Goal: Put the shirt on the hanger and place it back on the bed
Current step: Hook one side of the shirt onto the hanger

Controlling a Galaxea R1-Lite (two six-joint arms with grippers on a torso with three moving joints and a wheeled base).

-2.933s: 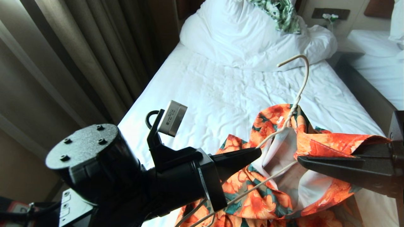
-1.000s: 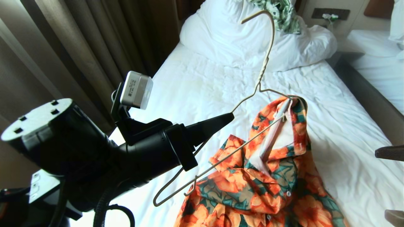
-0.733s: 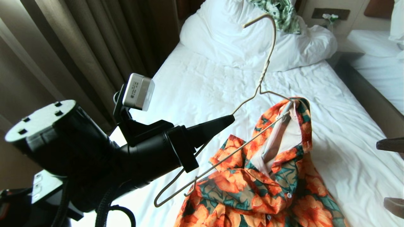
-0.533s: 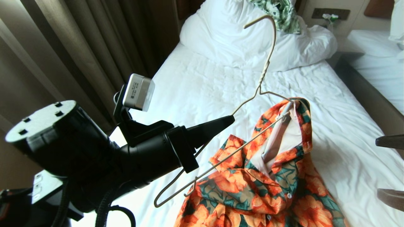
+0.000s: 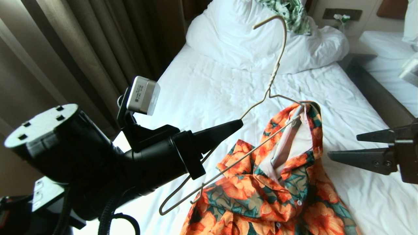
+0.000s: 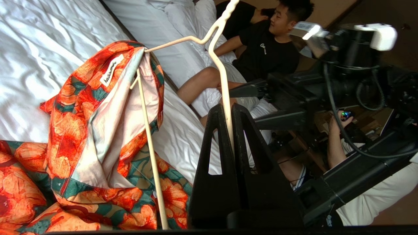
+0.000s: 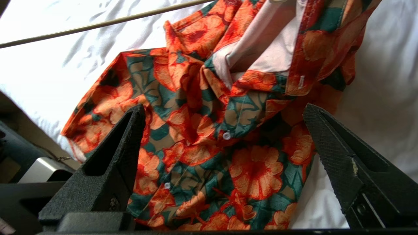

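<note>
My left gripper [image 5: 240, 123] is shut on the upper wire of the cream hanger [image 5: 276, 65], left of its twisted neck, and holds it tilted above the bed [image 5: 212, 91]. The wire runs between the closed fingers [image 6: 228, 109]. The orange-flowered shirt [image 5: 261, 195] hangs by its collar and one shoulder from the hanger's right end. The rest of it lies crumpled on the sheet, and the hanger's left end is bare. My right gripper [image 5: 342, 146] is open, just right of the raised shoulder. It faces the shirt's buttoned front [image 7: 254, 169] with nothing between its fingers [image 7: 223, 107].
Brown curtains [image 5: 98, 49] run along the bed's left side. A bunched white duvet [image 5: 254, 39] with a green-and-white cloth [image 5: 290, 13] lies at the head. A second bed [image 5: 388, 52] is at the right, and a person [image 6: 264, 49] sits there.
My right gripper has swung in from the right edge toward the shirt, open. The left gripper, hanger and shirt have stayed still over the last second.
</note>
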